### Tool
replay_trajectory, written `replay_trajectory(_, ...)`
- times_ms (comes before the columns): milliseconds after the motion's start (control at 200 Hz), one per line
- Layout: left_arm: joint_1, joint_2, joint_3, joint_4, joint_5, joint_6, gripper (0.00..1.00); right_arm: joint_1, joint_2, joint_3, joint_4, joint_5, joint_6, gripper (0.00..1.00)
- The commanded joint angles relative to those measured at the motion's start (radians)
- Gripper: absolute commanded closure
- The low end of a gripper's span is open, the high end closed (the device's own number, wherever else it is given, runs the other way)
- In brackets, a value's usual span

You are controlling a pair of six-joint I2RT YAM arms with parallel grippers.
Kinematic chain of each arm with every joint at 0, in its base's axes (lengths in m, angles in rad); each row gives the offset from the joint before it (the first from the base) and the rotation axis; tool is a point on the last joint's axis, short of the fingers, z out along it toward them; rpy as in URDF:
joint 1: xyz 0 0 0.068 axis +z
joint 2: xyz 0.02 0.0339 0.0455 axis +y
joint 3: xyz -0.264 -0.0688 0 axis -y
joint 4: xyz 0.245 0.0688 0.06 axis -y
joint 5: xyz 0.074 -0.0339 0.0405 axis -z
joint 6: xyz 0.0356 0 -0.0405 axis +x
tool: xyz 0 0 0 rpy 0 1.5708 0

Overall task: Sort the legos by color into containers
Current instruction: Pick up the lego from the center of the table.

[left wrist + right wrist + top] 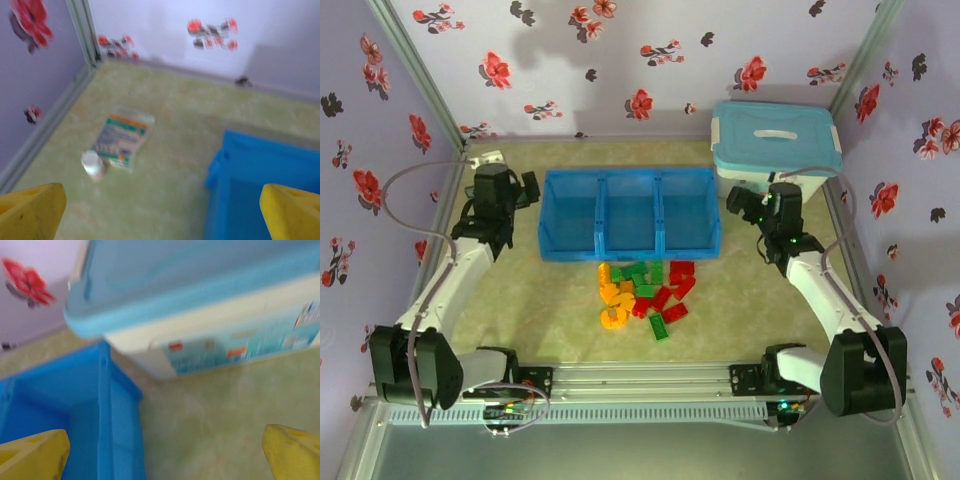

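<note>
From above: legos (645, 292) heaped just before the blue containers (630, 250). Left wrist: left gripper (160, 215) spread wide, holding nothing; packet (122, 137) lettering too blurred. Right wrist: right gripper (165, 452) gaping, empty; white box (225, 345) label unreadable.

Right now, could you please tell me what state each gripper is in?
Left gripper: open, holding nothing.
Right gripper: open, holding nothing.
</note>
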Motion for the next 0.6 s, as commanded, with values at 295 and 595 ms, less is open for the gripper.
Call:
replay_trajectory(295,-0.424,-0.200,-0.130,-0.434,0.167,-0.364,0.12,0.066,-0.053,0.095,-0.308,-0.163,0.089,0.01)
replay_trajectory(595,-0.591,-0.115,-0.254,-0.322,0.243,-0.513,0.17,0.106,-0.112,0.028,-0.278,-0.207,0.091,0.06)
